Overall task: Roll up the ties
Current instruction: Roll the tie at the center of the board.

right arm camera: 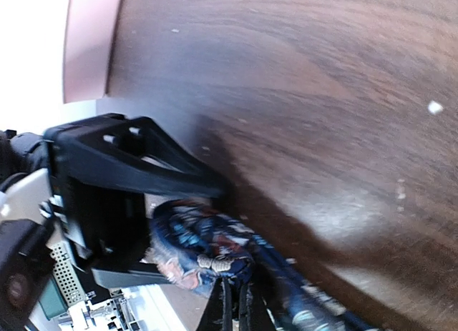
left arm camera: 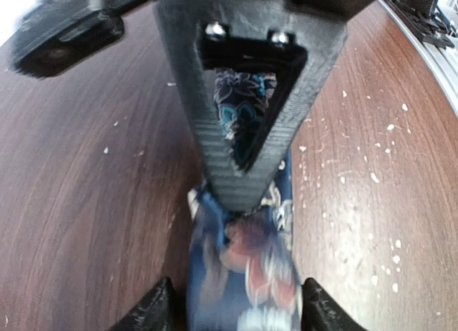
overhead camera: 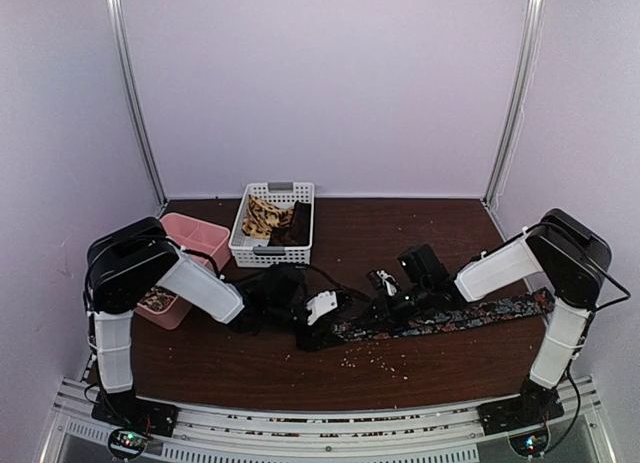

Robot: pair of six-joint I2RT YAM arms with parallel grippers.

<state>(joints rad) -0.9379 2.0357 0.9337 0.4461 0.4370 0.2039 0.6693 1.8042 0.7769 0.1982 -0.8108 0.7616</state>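
Observation:
The dark floral tie (overhead camera: 470, 315) lies along the table from the right toward the middle, its left end wound into a small roll (right arm camera: 207, 238). My right gripper (overhead camera: 385, 305) is shut on that roll; it shows in the right wrist view (right arm camera: 235, 309). One of its fingers (left arm camera: 215, 152) presses down on the tie (left arm camera: 243, 274). My left gripper (overhead camera: 325, 323) is open, and its tips straddle the tie's width in the left wrist view (left arm camera: 240, 309). The tan tie (overhead camera: 262, 215) and the plain dark brown tie (overhead camera: 297, 225) lie in the white basket (overhead camera: 270, 249).
A pink tray (overhead camera: 190, 233) stands at the left beside the left arm, next to the basket. Small white crumbs (overhead camera: 380, 358) are scattered over the dark wood table in front of the grippers. White walls close in the back and sides.

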